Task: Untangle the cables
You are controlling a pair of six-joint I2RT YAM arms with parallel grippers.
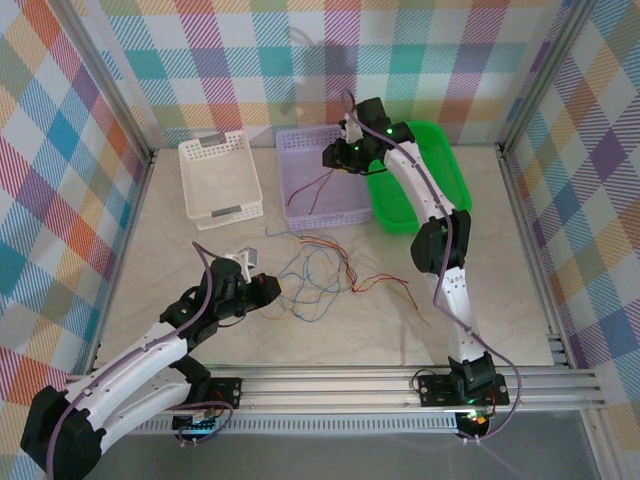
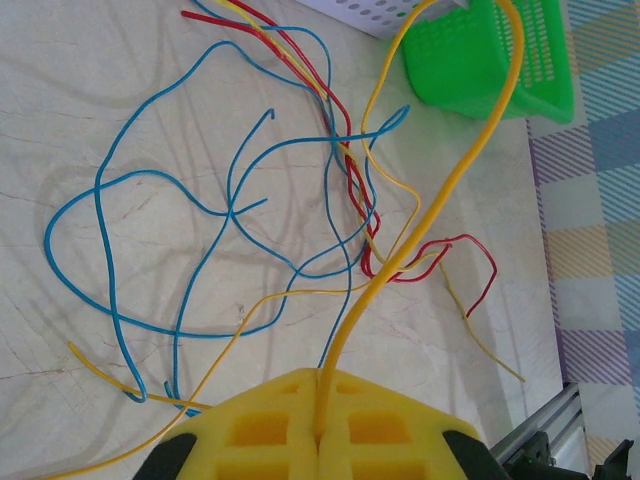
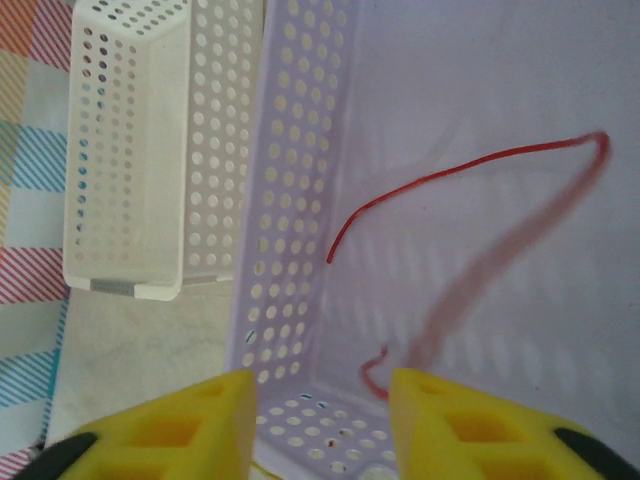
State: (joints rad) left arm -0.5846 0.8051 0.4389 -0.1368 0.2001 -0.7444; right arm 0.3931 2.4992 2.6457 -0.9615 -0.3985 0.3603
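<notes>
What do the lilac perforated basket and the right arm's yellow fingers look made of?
Lilac perforated basket: likely moulded plastic, matt, with even rows of round holes. Right arm's yellow fingers: probably plastic or rubbery foam, matt, with square moulded pockets; unclear which.

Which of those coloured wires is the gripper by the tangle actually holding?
One thin orange-yellow wire: it rises from inside the shut left gripper, while the blue wires and red wires lie loose on the table.
</notes>
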